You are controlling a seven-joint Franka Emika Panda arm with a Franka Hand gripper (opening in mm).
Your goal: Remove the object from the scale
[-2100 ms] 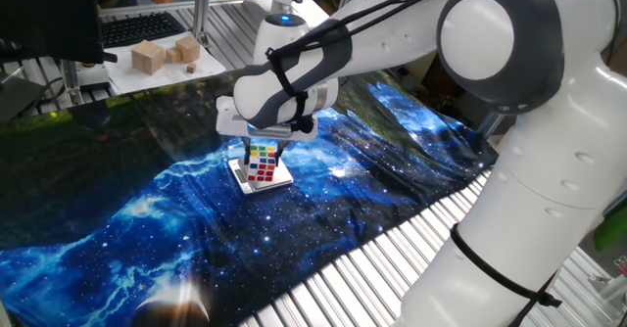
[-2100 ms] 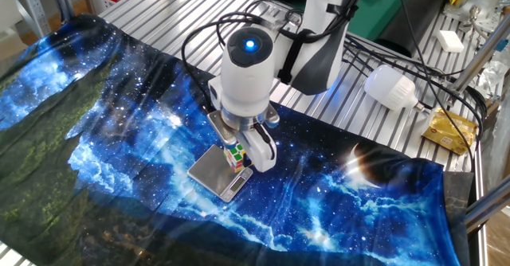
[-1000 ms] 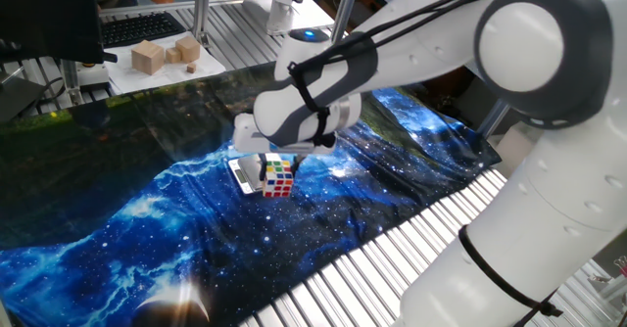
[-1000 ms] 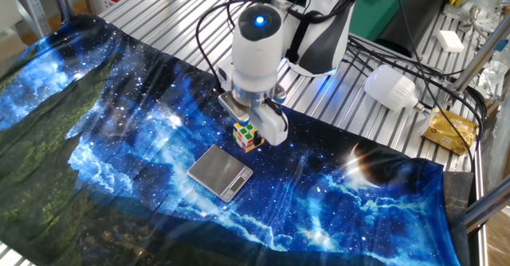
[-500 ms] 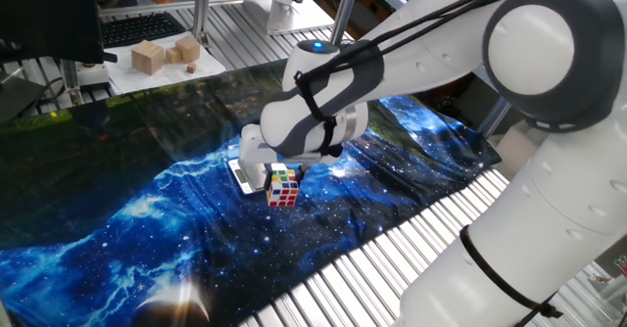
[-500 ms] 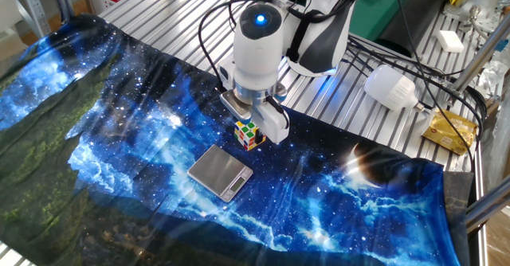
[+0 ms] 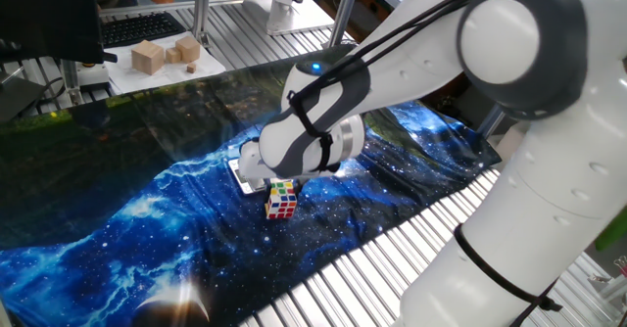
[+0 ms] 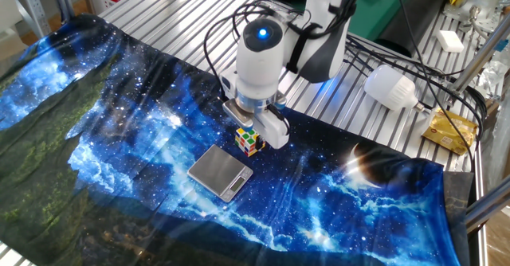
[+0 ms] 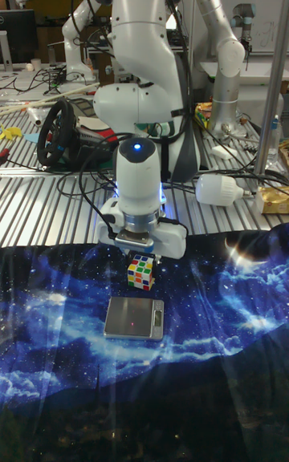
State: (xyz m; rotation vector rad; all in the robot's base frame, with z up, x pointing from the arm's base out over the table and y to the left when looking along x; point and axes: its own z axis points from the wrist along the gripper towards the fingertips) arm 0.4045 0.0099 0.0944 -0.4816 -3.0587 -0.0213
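Observation:
The object, a small puzzle cube, is off the scale and low over the blue galaxy cloth; I cannot tell whether it touches the cloth. My gripper points straight down and is shut on the cube's upper part, one finger on each side. The scale, a thin silver-grey plate, lies bare just beside the cube. In one fixed view only a corner of the scale shows behind the gripper body.
Wooden blocks sit on a white tray at the back, near a keyboard. A white bulb and a yellow packet lie on the slatted table beyond the cloth. A steering wheel stands behind.
The gripper lifted the cube off the scale, carried it sideways away from the plate, and lowered it toward the cloth. The scale now lies bare.

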